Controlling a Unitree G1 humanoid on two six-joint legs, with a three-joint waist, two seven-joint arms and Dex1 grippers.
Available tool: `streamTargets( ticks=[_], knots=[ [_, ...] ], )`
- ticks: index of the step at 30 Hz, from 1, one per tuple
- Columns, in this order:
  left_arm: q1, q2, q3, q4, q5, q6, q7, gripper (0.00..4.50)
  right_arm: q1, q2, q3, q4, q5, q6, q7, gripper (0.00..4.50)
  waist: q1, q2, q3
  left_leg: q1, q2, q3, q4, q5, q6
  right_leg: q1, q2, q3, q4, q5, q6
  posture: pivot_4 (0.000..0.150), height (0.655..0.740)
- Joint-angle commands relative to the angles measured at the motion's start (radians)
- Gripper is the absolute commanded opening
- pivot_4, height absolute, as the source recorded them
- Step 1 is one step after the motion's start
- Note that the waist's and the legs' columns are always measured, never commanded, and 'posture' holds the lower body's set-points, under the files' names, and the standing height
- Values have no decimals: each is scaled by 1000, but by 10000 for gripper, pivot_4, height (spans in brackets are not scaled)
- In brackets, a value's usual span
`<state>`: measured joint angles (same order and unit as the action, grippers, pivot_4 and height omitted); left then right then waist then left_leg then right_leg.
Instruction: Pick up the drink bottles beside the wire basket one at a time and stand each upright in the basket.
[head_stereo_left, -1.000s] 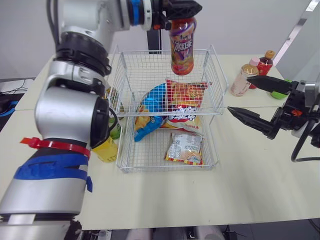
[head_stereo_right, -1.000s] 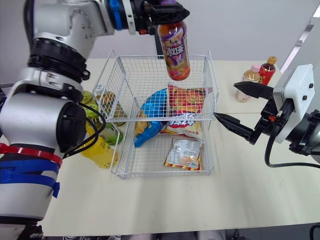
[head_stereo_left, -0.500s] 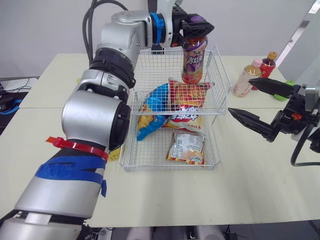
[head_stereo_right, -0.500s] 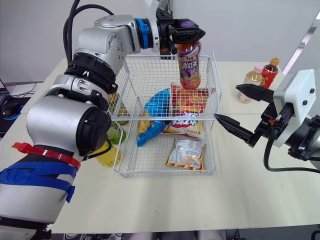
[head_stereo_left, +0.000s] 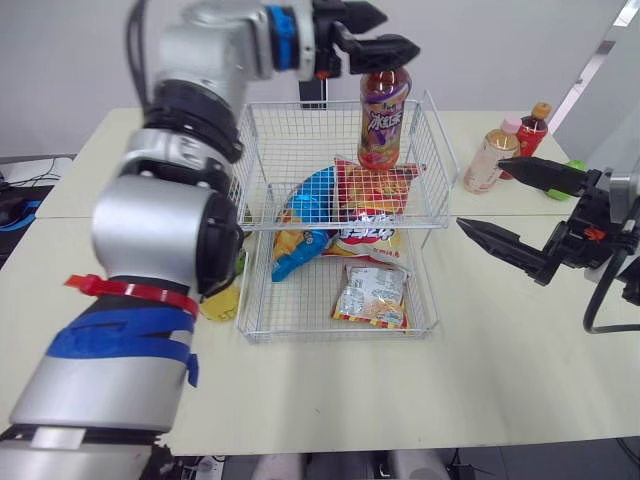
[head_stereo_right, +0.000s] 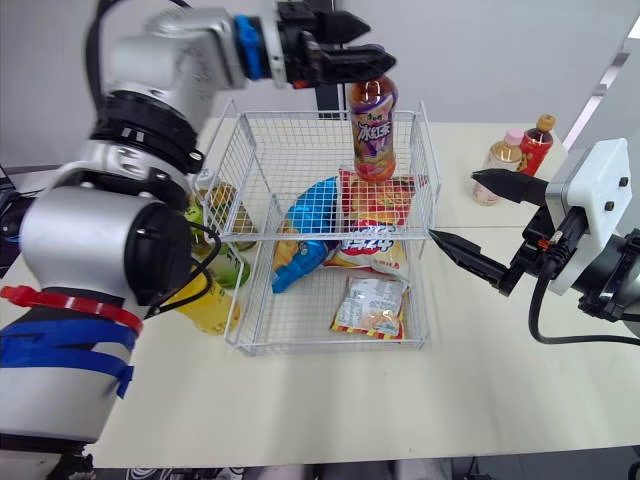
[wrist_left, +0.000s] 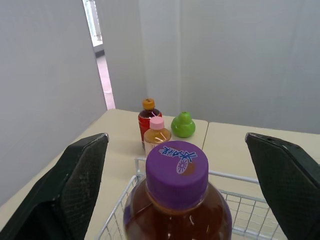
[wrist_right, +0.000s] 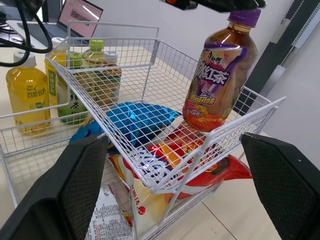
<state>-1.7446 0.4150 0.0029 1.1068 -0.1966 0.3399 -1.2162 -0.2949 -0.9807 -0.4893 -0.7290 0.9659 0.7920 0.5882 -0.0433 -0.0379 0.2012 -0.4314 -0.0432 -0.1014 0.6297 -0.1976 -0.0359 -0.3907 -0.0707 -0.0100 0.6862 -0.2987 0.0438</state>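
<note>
Left eye view: left gripper (head_stereo_left: 395, 32), jaws wide apart, straddles the purple cap of the bottle (head_stereo_left: 383, 120) without gripping; it stands upright in the wire basket (head_stereo_left: 300, 103), upper centre. Right gripper (head_stereo_left: 480, 190) hangs open, empty, at right.

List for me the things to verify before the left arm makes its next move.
1. The left gripper is open, fingers apart from the cap: ok.
2. The bottle is upright inside the basket: ok.
3. Its base sits firmly, where it meets the red snack bag: cannot tell.
4. The right gripper is open and empty, beside the basket: ok.
5. All drinks are in the basket: not ok; the yellow bottle and the pink-capped bottle stand outside.
</note>
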Motion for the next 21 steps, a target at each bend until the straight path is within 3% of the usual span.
streamTargets(
  ticks=[1,5,13,18,21],
  knots=[
    [17,85,-4,-151,-7,95,-85,44812,-14,-28,-15,13,14,-21,33,45000,-5,0,0,0,0,0,0,0,0,0,0,0,0,0,0,1500,7400],
    [183,267,30,-436,-49,299,-115,44812,-53,-43,10,46,49,-13,71,45000,-14,3,-1,2,0,0,1,0,0,1,0,1,2,0,0,1500,7400],
    [516,507,278,-942,-208,665,83,44812,-277,-53,245,166,3,-57,270,45000,-14,2,0,4,3,-5,2,0,0,1,2,2,5,0,0,1500,7400],
    [912,679,422,-1105,-206,618,58,44812,-430,12,393,250,-69,-101,375,45000,-13,3,-1,7,3,-4,1,0,0,2,1,3,5,0,0,1500,7400],
    [1088,710,517,-1138,-225,589,74,44812,-467,46,436,276,-107,-119,410,45000,-9,3,-1,9,3,-4,1,0,0,2,1,4,8,0,-1,1500,7400]
  ],
)
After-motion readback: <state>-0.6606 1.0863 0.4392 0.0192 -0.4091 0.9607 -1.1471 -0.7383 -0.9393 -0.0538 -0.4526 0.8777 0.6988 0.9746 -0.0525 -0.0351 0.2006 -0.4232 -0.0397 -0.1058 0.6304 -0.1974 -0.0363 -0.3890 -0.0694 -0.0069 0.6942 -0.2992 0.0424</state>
